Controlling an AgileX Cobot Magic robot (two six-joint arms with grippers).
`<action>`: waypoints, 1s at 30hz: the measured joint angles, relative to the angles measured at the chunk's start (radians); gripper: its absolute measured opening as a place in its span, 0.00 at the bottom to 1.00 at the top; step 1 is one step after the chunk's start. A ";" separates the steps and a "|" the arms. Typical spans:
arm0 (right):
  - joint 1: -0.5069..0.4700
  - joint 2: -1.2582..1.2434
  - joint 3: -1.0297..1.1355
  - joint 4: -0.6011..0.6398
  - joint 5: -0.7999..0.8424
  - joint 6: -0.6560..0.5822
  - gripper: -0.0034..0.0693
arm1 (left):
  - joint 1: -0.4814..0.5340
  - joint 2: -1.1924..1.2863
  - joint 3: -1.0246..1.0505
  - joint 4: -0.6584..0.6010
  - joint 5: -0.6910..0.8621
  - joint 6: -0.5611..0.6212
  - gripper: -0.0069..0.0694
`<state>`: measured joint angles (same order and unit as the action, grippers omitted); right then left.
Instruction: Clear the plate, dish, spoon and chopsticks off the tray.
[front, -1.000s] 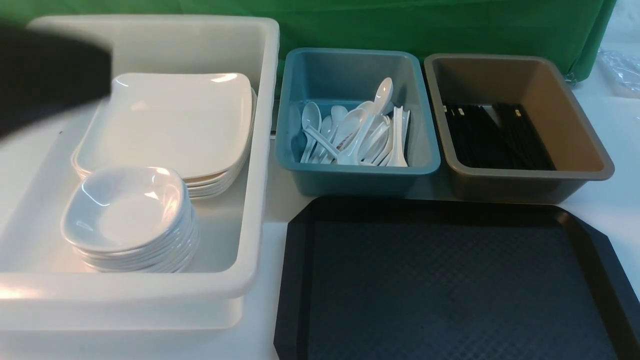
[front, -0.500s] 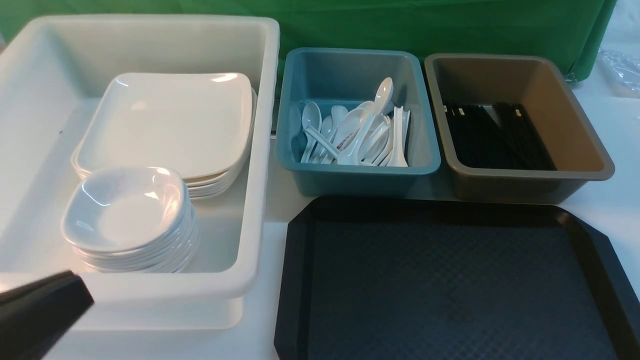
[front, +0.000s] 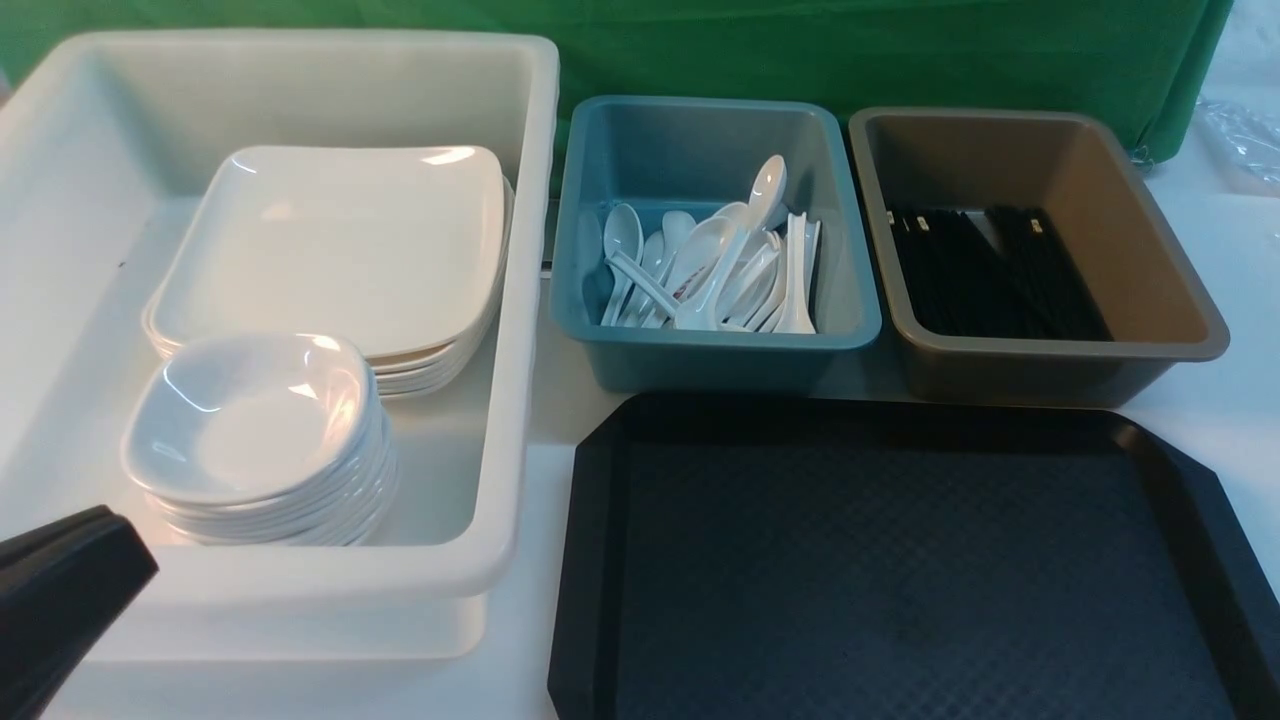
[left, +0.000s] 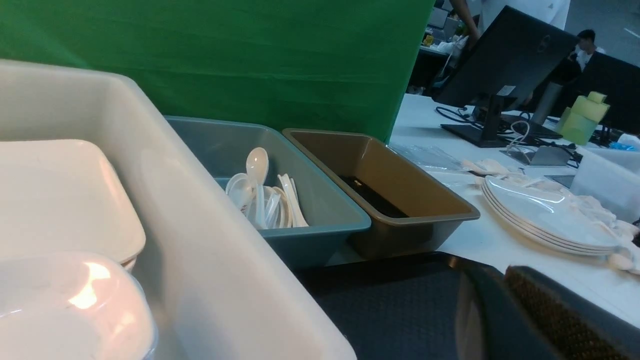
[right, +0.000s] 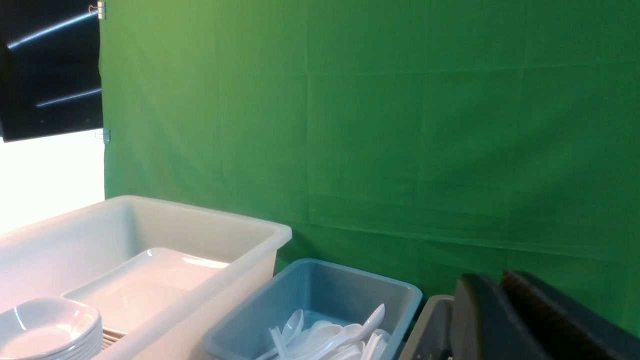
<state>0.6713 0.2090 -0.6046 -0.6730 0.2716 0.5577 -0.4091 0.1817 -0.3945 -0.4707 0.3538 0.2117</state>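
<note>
From the front I see the black tray (front: 900, 560) bare on the near right of the desk (front: 1215, 410). The plate (front: 335, 245) tops a stack in the white bin (front: 520, 300), small dishes (front: 255, 420) stacked nearer. Spoons (front: 715, 270) fill the teal bin (front: 600, 340); chopsticks (front: 995, 270) lie in the brown bin (front: 1180, 345).

Left wrist: my left hand (left: 500, 310) has its fingers pressed together by the white bin, holding nothing.

Right wrist: the right hand (right: 500, 315) shows a slim gap; I cannot tell its state.

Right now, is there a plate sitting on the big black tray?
No, the black tray shows only its bare diamond-pattern surface in the front view; the plates are stacked inside the white bin.
</note>
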 joint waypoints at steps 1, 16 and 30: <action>0.000 0.000 0.000 0.000 0.000 0.000 0.17 | 0.000 0.000 0.000 0.018 0.000 0.000 0.11; 0.000 0.000 0.000 0.000 0.000 0.000 0.21 | 0.094 -0.044 0.062 0.262 -0.077 0.000 0.11; 0.000 0.000 0.000 0.000 0.000 0.000 0.25 | 0.385 -0.182 0.399 0.408 -0.181 -0.030 0.11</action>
<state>0.6713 0.2090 -0.6046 -0.6734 0.2716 0.5577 -0.0241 -0.0004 0.0048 -0.0628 0.1727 0.1814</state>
